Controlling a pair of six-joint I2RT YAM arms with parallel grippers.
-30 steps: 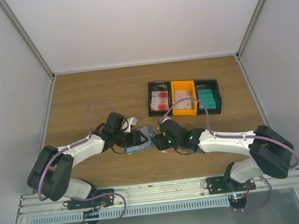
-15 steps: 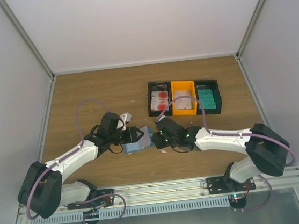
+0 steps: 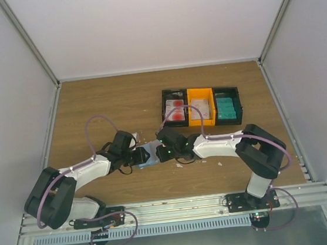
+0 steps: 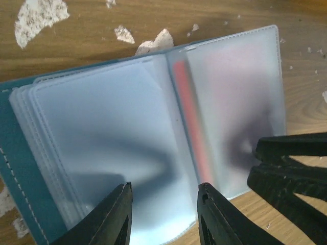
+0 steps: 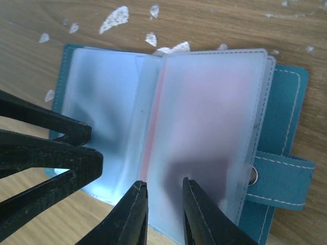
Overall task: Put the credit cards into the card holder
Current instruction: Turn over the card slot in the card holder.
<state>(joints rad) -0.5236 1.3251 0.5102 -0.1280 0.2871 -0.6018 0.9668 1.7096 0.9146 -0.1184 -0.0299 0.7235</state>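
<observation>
The card holder (image 3: 150, 150) lies open on the wooden table between both grippers, its blue cover (image 5: 291, 97) under frosted clear sleeves (image 4: 107, 132). A thin red strip (image 4: 190, 117) shows inside the sleeves near the spine. My left gripper (image 4: 164, 190) stands open low over the left pages. My right gripper (image 5: 163, 185) hovers over the right page (image 5: 209, 117), jaws only narrowly apart, nothing visibly between them. The credit cards sit in the tray: red-blotched ones (image 3: 175, 110), pale ones (image 3: 201, 109), teal ones (image 3: 227, 107).
The black-and-orange three-compartment tray (image 3: 216, 122) stands at the back right. White scraps (image 4: 38, 15) (image 5: 113, 19) dot the wood around the holder. The holder's snap strap (image 5: 281, 166) sticks out on the right. Metal frame rails border the table.
The right arm has reached further left, bringing its gripper over the holder. The left gripper has drawn in slightly. Both pairs of jaws have narrowed.
</observation>
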